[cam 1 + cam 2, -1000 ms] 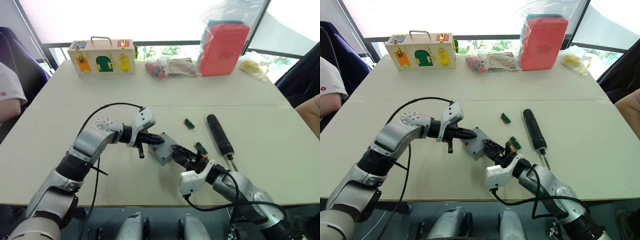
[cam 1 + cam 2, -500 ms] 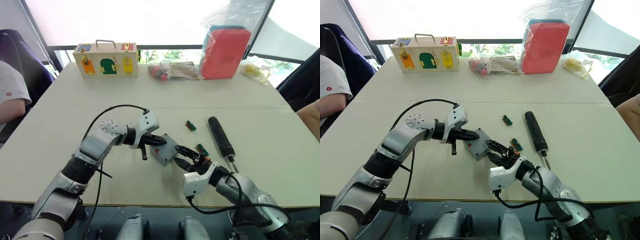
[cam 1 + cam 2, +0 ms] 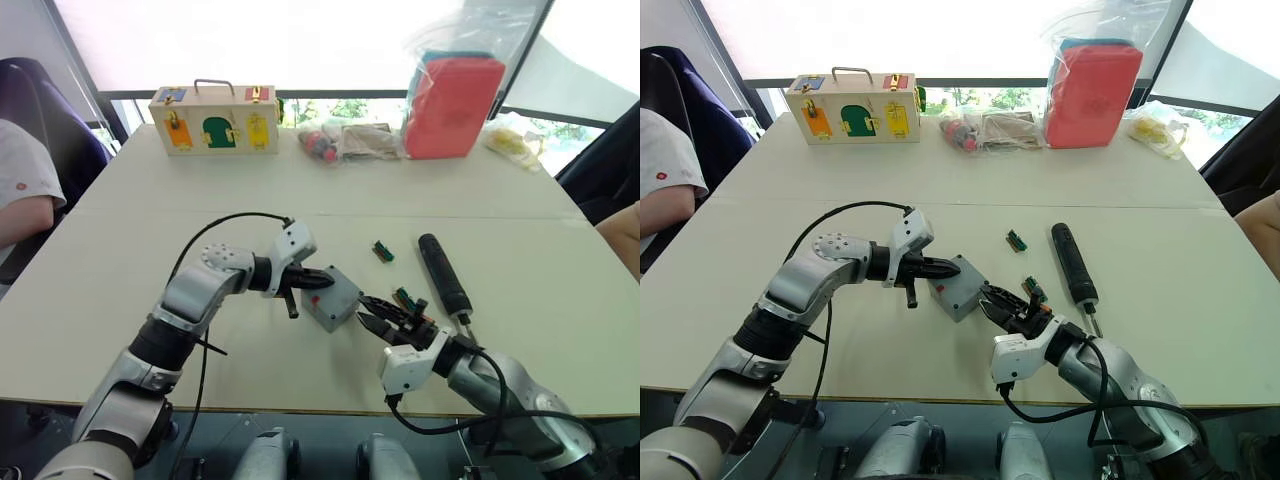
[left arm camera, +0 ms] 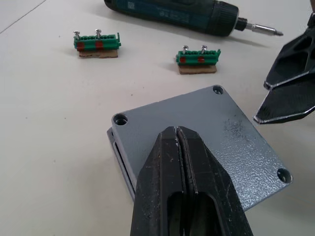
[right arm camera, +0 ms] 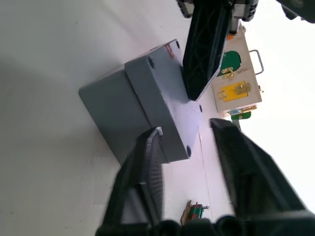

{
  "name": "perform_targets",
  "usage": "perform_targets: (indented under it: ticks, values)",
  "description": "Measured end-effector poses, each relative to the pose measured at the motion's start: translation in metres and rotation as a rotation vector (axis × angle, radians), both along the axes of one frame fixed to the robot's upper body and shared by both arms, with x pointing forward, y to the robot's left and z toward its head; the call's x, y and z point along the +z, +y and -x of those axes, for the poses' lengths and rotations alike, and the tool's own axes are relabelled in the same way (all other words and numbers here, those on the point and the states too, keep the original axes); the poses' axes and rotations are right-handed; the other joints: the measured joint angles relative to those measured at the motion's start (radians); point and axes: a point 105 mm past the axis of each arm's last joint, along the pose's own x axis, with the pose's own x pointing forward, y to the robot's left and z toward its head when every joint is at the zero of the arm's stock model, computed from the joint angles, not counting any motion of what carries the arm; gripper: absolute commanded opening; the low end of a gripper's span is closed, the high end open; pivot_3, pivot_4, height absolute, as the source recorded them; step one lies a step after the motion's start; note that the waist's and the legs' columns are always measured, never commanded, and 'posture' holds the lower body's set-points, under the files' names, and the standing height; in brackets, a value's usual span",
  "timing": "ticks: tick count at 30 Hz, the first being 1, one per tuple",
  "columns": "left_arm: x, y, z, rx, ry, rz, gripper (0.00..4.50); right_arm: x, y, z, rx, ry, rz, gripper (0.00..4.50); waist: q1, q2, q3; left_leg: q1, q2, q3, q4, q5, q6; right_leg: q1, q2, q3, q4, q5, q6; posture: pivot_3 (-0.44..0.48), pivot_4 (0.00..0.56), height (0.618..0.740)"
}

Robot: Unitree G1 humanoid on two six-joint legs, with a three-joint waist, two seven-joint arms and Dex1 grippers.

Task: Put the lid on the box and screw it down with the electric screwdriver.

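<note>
Left eye view: the table (image 3: pixel 120 250) carries the task's things toward the middle of its near edge.
Lid (image 3: pixel 335 292): seated on the box (image 3: pixel 322 318), the pair standing just back from the near edge.
Left gripper (image 3: pixel 318 283): fingers pressed together, tips resting on the lid's top.
Right gripper (image 3: pixel 372 311): fingers spread, just beside the box on its right-edge side, gripping nothing.
Electric screwdriver (image 3: pixel 442 274): lying flat toward the right edge, apart from both grippers.
Green screw holders: one (image 3: pixel 380 251) between box and screwdriver, toward the middle; one (image 3: pixel 404 297) nearer the near edge, close to the right gripper.
Far edge: wooden latch box (image 3: pixel 212 118) toward the left corner, red case in a clear bag (image 3: pixel 452 92) toward the right.

Right eye view: same layout; the screwdriver's metal bit (image 3: pixel 1091 318) points toward the near edge.

Left wrist view: the lid's grey face (image 4: pixel 206 132) shows open corner holes, no screw heads in them; the closed fingers (image 4: pixel 182 167) lie over it.

Right wrist view: the lid's edge sits flush over the box wall (image 5: pixel 113 118); the spread fingers (image 5: pixel 142 182) flank the box's corner without closing on it.

Progress: lid apparently placed. Left to do, by my reading: pick up the screwdriver and drive the corner screws.
</note>
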Motion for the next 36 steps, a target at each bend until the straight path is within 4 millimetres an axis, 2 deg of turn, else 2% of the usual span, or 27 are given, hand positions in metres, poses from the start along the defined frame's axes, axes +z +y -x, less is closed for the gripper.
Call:
perform_targets:
  ticks: [1, 9, 14, 18, 21, 23, 25, 29, 36]
  values:
    - [0.001, 0.001, 0.0, 0.008, 0.007, 0.009, 0.0, 0.001, 0.001, 0.0, -0.003, 0.004, -0.013, 0.05, 0.0, 0.0, 0.0, 0.0, 0.0, 0.0, 0.0, 0.0, 0.0, 0.0, 0.0, 0.0, 0.0, 0.0, 0.0, 0.0, 0.15, 0.74]
    - [0.007, 0.009, -0.002, 0.046, 0.049, 0.049, 0.0, 0.003, -0.001, -0.003, -0.046, 0.089, -0.141, 0.05, 0.0, 0.0, 0.002, -0.002, 0.0, 0.0, 0.0, 0.0, 0.0, -0.003, -0.001, 0.0, 0.0, 0.0, 0.0, 0.0, 0.15, 0.74]
    - [0.028, 0.013, -0.001, 0.056, 0.035, 0.14, 0.0, 0.002, -0.004, -0.004, -0.143, 0.266, -0.35, 0.05, 0.0, 0.001, 0.006, -0.003, 0.001, 0.0, 0.0, 0.0, 0.0, -0.004, -0.002, 0.0, 0.0, 0.0, 0.0, 0.0, 0.15, 0.74]
    - [0.036, 0.012, 0.003, 0.043, 0.061, 0.192, 0.0, 0.003, -0.003, 0.001, -0.171, 0.457, -0.54, 0.05, 0.0, 0.001, 0.007, -0.003, 0.001, 0.0, -0.001, 0.0, 0.0, -0.004, -0.003, 0.0, 0.0, 0.0, 0.0, 0.0, 0.15, 0.74]
    - [0.045, 0.019, 0.001, 0.056, 0.044, 0.2, 0.0, 0.002, -0.005, 0.007, -0.191, 0.615, -0.654, 0.05, -0.001, 0.002, 0.007, -0.003, 0.001, 0.0, -0.001, -0.001, -0.001, -0.005, -0.004, 0.0, 0.0, 0.0, 0.0, 0.0, 0.15, 0.74]
    - [0.051, 0.031, -0.006, 0.097, 0.022, 0.189, 0.0, 0.002, -0.004, 0.013, -0.189, 0.704, -0.705, 0.05, -0.001, 0.002, 0.007, -0.003, 0.001, 0.0, -0.002, -0.001, -0.001, -0.005, -0.004, 0.0, 0.0, 0.0, 0.0, 0.0, 0.15, 0.74]
    - [0.048, 0.047, -0.016, 0.153, 0.015, 0.154, 0.0, 0.0, -0.001, 0.018, -0.179, 0.788, -0.738, 0.05, -0.001, 0.002, 0.007, -0.003, 0.001, 0.0, -0.003, -0.001, -0.001, -0.006, -0.005, 0.0, 0.0, 0.0, 0.0, 0.0, 0.15, 0.74]
    - [0.027, 0.074, -0.028, 0.234, 0.063, 0.092, 0.0, -0.004, 0.004, 0.021, -0.183, 0.913, -0.779, 0.05, 0.0, 0.002, 0.008, -0.004, 0.001, 0.0, -0.005, -0.001, -0.002, -0.011, -0.005, 0.0, -0.001, 0.0, 0.0, 0.0, 0.15, 0.74]
    - [0.018, 0.063, -0.016, 0.124, 0.108, 0.065, 0.0, 0.002, 0.01, 0.015, -0.176, 0.962, -0.821, 0.05, -0.001, 0.002, 0.008, -0.01, 0.0, 0.0, -0.005, -0.001, -0.002, -0.016, -0.007, 0.0, -0.001, 0.001, -0.001, 0.0, 0.15, 0.74]
